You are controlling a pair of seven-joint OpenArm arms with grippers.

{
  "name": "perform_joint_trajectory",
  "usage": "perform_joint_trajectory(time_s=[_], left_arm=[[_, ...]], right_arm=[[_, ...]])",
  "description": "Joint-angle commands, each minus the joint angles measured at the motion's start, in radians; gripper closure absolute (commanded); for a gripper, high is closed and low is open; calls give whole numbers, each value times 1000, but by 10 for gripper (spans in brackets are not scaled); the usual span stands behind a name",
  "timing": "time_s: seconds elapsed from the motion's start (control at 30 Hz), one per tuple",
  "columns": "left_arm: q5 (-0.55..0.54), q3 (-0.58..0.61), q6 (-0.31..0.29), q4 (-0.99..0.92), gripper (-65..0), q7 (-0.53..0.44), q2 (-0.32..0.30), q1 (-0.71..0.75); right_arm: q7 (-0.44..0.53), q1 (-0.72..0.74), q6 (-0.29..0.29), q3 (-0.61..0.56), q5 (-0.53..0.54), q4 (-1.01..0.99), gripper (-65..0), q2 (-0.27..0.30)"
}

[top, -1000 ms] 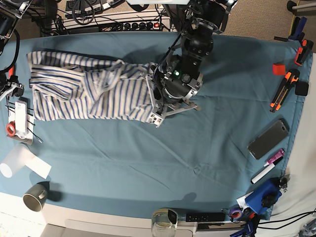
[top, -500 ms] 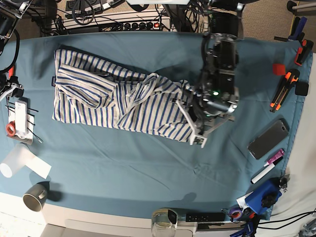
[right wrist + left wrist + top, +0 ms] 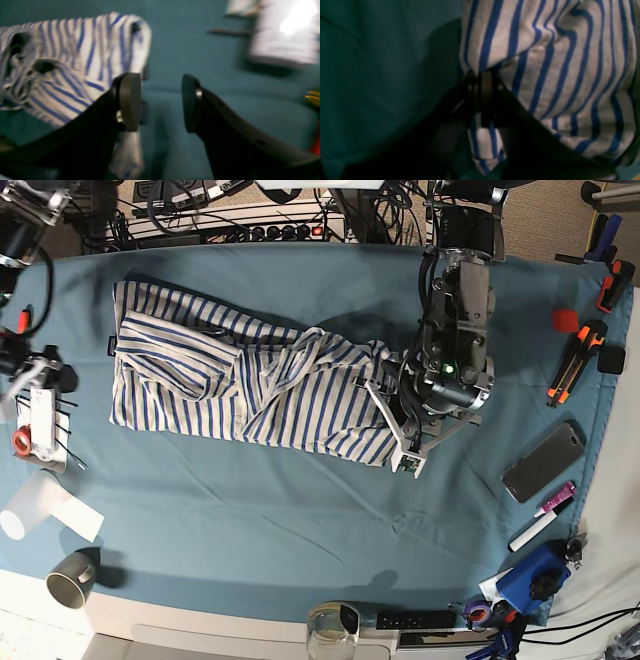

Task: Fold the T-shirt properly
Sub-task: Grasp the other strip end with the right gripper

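The T-shirt point(image 3: 240, 380), white with thin blue stripes, lies rumpled and stretched sideways across the teal tablecloth point(image 3: 250, 510). My left gripper point(image 3: 405, 455) is at the shirt's right end. In the left wrist view it point(image 3: 481, 100) is shut on a pinched fold of the T-shirt point(image 3: 565, 75). My right gripper point(image 3: 160, 102) stands open with only tablecloth between its pads. The shirt's edge point(image 3: 82, 60) lies just left of its left finger point(image 3: 130, 100). In the base view the right gripper point(image 3: 45, 370) is a blur at the table's left edge, apart from the shirt.
A white box point(image 3: 40, 420), a paper sheet point(image 3: 50, 510) and a mug point(image 3: 70, 580) sit at the left edge. On the right are a phone point(image 3: 545, 462), markers point(image 3: 545, 520), orange-black cutters point(image 3: 580, 360) and a red block point(image 3: 565, 318). Cables run along the back.
My left gripper has pulled the shirt's right end to the right, dragging the whole shirt away from the left edge. The right arm has shifted slightly at the left edge.
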Motion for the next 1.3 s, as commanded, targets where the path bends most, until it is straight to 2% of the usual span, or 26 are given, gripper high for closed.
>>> perform_joint_trajectory(time_s=[0.0,0.17,0.37,0.53,0.8,0.87,1.0,1.17,1.27], left_arm=[[-19,0,2,19,0,-18,3,-19],[-33,0,-2,18,0,-18,3,-13],[-33,0,-8,18,0,-18,3,-13],[-33,0,-8,18,0,-18,3,-13],[-34,0,-8,18,0,-18,3,-13],[-33,0,-8,18,0,-18,3,-13],[-34,0,-8,18,0,-18,3,-13],[-77,0,-8,18,0,-16,3,-13],[-124,0,-8,18,0,-14,3,-12]], right_arm=[[-10,22,3,6,41,13,-266,4],[-21,27,3,6,25,13,-266,-86],[-14,23,-21,6,-114,8,-266,-138],[-22,21,-20,6,-92,-39,-266,-204],[-22,21,-18,6,-94,-137,-265,-230],[-22,21,-18,6,-94,-152,-237,-233],[-22,22,-22,6,-93,-151,-4,-236],[-22,39,-22,6,-79,-150,0,-232],[-22,87,-22,7,-28,-150,0,-214]])
